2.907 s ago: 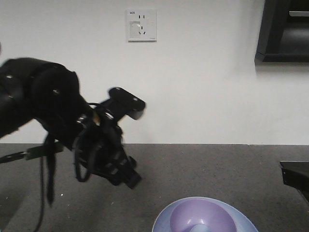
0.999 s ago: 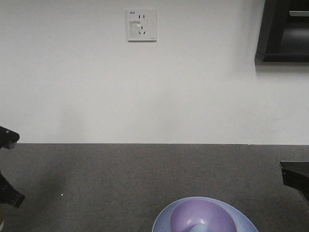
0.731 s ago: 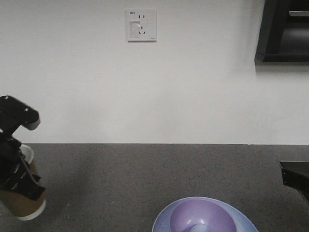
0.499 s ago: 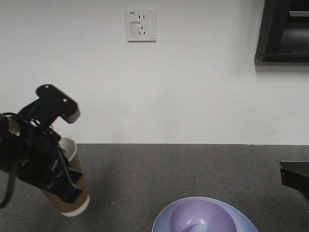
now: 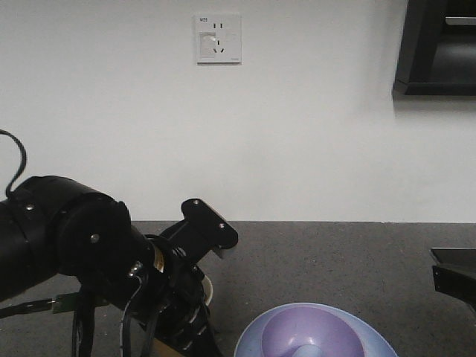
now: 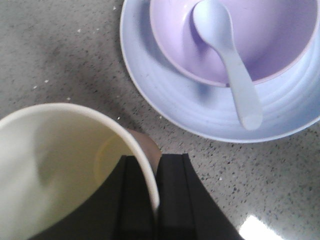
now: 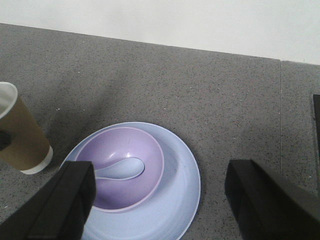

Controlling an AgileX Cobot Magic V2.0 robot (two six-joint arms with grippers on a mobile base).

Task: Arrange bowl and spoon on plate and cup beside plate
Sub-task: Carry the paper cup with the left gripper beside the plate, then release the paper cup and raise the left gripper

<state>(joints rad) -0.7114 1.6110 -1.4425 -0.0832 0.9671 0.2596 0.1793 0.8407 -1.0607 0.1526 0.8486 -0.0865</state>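
The pale blue plate (image 7: 176,192) lies on the dark counter with the lilac bowl (image 7: 131,146) on it. The pale spoon (image 7: 121,169) rests in the bowl, its handle reaching over the rim (image 6: 247,107). The brown cup (image 7: 20,136) with a cream inside (image 6: 55,165) is tilted above the counter just left of the plate (image 6: 165,102). My left gripper (image 6: 155,172) is shut on the cup's rim, one finger inside and one outside. My right gripper (image 7: 160,197) hangs open above the plate and bowl, holding nothing.
The left arm (image 5: 82,253) fills the lower left of the front view beside the plate (image 5: 372,338). A white wall with a socket (image 5: 218,39) runs behind the counter. A dark cabinet (image 5: 439,48) hangs at the upper right.
The left arm has come in from the far left with the cup and carried it rightward and down to beside the plate. Plate, bowl and spoon have not moved.
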